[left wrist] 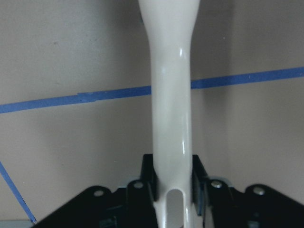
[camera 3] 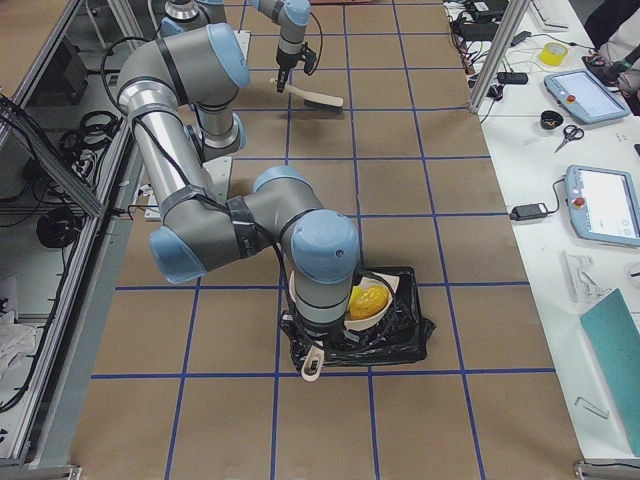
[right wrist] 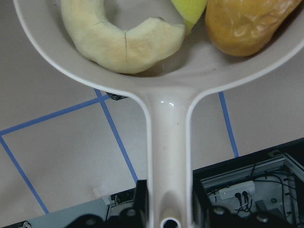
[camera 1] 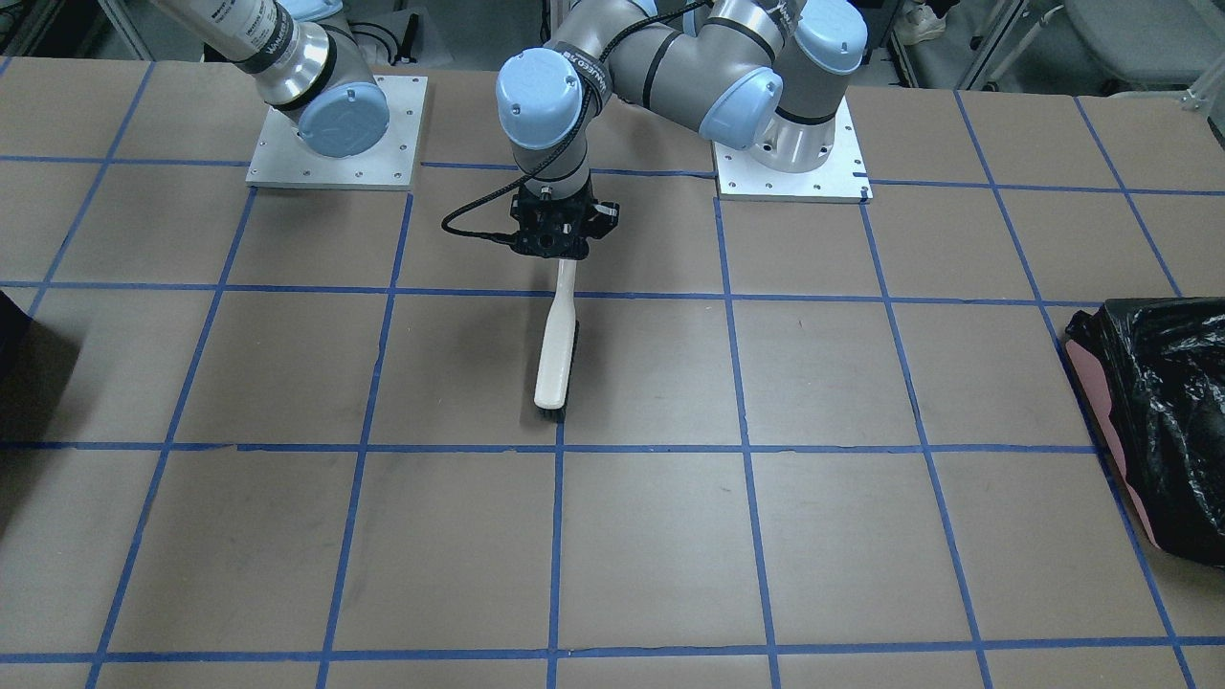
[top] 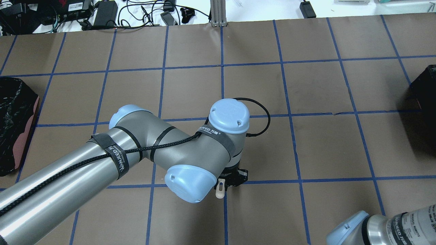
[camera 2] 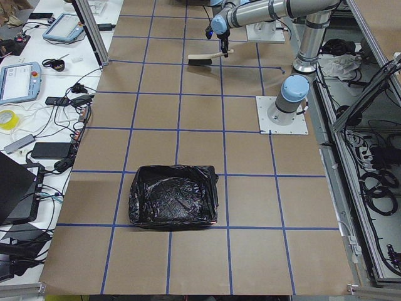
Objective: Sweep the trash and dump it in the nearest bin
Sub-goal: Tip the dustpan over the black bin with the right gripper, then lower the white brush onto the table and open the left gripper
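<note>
Right wrist-mounted: right tool [right wrist: 168, 202] pinches dustpan [right wrist: 168, 137] holding crescent slice [right wrist: 118, 42], sponge piece [right wrist: 188, 9], potato lump [right wrist: 247, 23]; left tool [left wrist: 173, 187] pinches brush [left wrist: 171, 95] handle

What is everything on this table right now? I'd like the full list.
table: one, brown, with a blue tape grid.
bins: two, lined with black bags; one at the robot's left end, one at its right end.
brush: one, white with dark bristles, at the table's centre.
dustpan: one, white, held up over the right-end bin.
crescent slice: one, pale yellow, in the dustpan.
potato-like lump: one, yellow-brown, in the dustpan.
sponge piece: one, yellow-green, in the dustpan, mostly out of frame.
arms: two, grey with light-blue caps; left arm, right arm.
left gripper: black, shut on the brush handle.
right gripper: black, shut on the dustpan handle.
</note>
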{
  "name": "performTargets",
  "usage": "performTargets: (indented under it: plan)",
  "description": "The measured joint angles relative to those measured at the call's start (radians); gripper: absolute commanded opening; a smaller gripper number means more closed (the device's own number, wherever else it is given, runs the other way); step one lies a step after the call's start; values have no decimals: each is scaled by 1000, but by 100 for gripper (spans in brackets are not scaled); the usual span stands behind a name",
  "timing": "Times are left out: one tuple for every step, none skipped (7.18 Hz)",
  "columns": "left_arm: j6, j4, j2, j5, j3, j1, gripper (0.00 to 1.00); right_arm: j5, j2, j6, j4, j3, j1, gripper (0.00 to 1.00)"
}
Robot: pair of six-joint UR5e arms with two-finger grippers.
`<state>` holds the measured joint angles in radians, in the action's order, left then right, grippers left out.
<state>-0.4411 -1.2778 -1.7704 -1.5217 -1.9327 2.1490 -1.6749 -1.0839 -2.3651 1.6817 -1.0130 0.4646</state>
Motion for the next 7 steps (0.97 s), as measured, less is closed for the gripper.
performTargets:
  plan:
    - [-3,0,-1,2,-5,0,41,-6,11,-4,33,-1,0,0]
    - [-7,0,-2,5,-15,0,45,-8,21,-8,67,-3,0,0]
    - [-8,0,-3,6,-23,0,51,-9,28,-11,89,-8,0,0]
    - [-9,0,-3,6,-25,-1,56,-11,31,-12,98,-18,4,0]
    - [-9,-1,-3,6,-24,-1,69,-18,31,-12,109,-35,9,0]
    - [-5,0,1,6,-20,-4,89,-30,31,-10,138,-53,13,0]
    - [2,3,8,3,-13,-10,100,-38,32,-8,182,-65,15,0]
